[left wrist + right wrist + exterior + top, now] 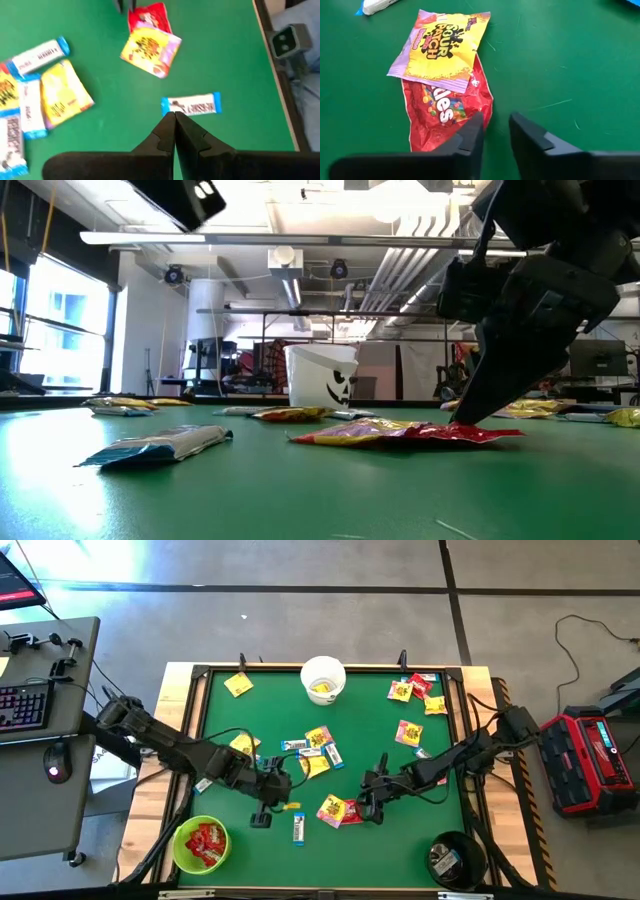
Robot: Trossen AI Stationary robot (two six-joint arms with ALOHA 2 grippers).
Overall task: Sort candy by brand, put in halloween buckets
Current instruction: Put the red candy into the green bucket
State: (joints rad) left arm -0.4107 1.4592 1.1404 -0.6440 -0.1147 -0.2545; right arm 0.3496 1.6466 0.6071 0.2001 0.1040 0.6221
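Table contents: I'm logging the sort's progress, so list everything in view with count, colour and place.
White bucket: one, far edge, yellow packet inside.
Green bucket: one, near left corner, red packets inside.
Black bucket: one, near right corner, a white-and-blue bar inside.
Loose candy: many; yellow, red, white-and-blue; scattered on the green table.
Red packets: two, one under a yellow packet, one near the far right corner.
Left gripper: shut, near a bar.
Right gripper: open, beside the nearer red packet.

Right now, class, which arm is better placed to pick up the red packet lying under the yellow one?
The right. Its gripper is low beside the red packet, fingers slightly apart at its edge. The left gripper is shut, pointing at a white-and-blue bar.
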